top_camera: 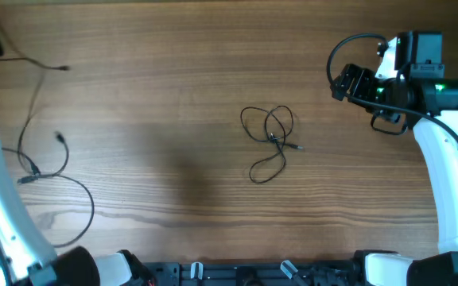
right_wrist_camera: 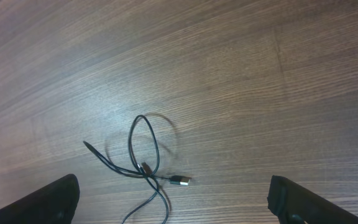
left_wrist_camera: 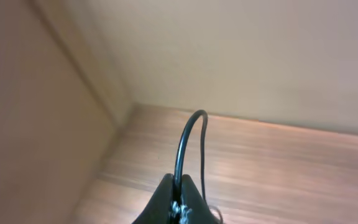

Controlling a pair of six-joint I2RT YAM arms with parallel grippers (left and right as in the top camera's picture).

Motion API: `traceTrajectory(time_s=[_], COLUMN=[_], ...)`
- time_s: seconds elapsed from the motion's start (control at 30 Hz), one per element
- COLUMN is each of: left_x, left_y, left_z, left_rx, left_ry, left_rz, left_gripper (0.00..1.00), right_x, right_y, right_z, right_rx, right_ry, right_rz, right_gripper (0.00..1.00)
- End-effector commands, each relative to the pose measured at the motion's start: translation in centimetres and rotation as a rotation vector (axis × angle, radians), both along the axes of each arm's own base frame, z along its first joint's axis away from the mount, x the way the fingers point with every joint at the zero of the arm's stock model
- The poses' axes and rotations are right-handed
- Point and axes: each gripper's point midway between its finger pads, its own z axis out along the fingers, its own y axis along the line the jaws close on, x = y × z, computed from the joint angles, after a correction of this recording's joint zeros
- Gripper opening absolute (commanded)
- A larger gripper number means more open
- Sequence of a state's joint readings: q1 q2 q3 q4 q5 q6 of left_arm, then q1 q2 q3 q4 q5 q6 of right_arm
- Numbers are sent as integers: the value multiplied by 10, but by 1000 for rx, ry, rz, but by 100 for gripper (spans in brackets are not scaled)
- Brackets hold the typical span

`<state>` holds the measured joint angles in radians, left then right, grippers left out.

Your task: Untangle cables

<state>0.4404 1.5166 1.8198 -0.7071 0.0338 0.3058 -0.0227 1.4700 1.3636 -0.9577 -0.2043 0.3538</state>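
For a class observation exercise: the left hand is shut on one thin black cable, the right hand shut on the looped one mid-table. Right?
No: the right hand is open and empty; the right wrist view shows the looped thin black cable lying free on the wooden table. The rest stands.

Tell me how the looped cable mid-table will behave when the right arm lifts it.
Probably floppy: the looped cable lies in slack curls, so it should sag from any grasp point. Likely very light, being so thin. Its loops cross near the plug, so they may snag rather than fall open.
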Motion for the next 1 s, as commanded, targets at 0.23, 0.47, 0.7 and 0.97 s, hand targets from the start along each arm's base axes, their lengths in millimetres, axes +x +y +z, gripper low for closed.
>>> traceTrajectory(time_s=[0.23,0.47,0.7,0.97], left_x=[-9,-57,-102,-83], left_y=[-44,10,69,60], left_z=[-97,-159,-193,-197], left_rx=[-346,-440,-546,-685], left_ry=[307,464,457,362], left_rz=[-63,319,545,415], left_gripper=[4,4,4,100], right_x=[1,1,2,1], right_y=[-1,-1,-1,-1], right_z=[-3,-3,-3,-3], right_rx=[-5,-7,-7,-7], right_ry=[9,8,6,9], right_rz=[7,10,9,9], right_gripper=[100,100,100,100])
